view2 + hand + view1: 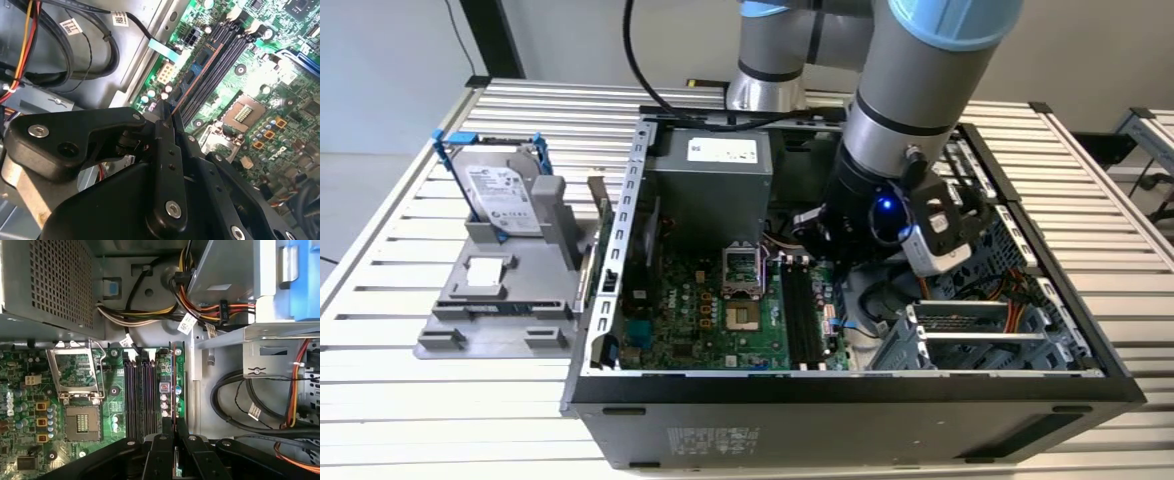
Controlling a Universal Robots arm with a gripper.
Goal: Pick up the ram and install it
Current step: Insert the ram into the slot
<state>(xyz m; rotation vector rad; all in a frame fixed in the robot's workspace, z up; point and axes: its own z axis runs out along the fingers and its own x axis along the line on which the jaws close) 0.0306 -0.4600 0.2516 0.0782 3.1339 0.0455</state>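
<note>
The gripper (173,426), jaws clamped on the ram (173,382), holds it edge-on just beside the black memory slots (140,395).

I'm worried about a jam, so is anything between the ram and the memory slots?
Nothing visible. The gripper holds the ram edge-on just beside the slots, which look empty. The cables lie off the board.

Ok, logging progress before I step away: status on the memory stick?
Gripper shut on memory stick, inside the case. Stick edge-on, parallel to the slots; seated or not, cannot tell. Cables lie apart from the slots.
</note>
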